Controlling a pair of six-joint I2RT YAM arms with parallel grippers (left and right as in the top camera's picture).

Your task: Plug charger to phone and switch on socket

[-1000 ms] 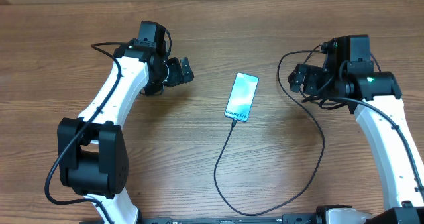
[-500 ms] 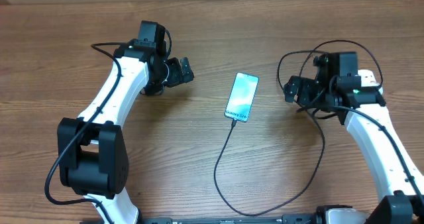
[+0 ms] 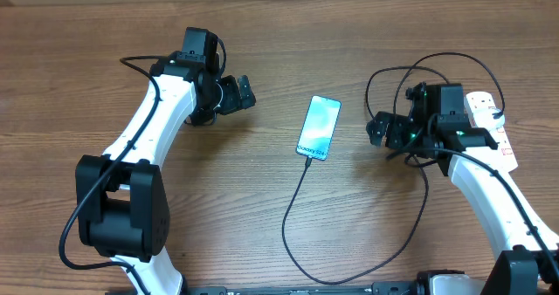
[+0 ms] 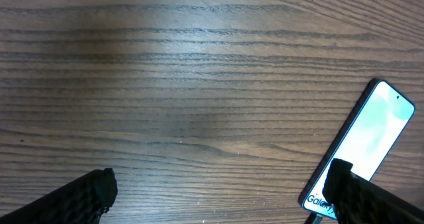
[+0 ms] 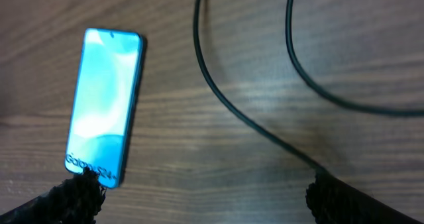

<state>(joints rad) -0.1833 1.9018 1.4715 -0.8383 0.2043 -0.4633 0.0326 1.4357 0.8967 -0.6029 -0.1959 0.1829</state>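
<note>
On the table [image 3: 96, 33], the phone [image 3: 318, 126], the charger [image 3: 294, 195] at its lower edge.

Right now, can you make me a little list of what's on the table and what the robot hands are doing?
phone: lying flat mid-table, light blue screen facing up
charger: thin black cable, tip at the phone's bottom edge, looks plugged in; loops away to the right
socket: white strip on the right, partly hidden by the right arm; switch position cannot be told
left gripper: open, empty, left of the phone
right gripper: open, empty, right of the phone
table: brown wood
</note>
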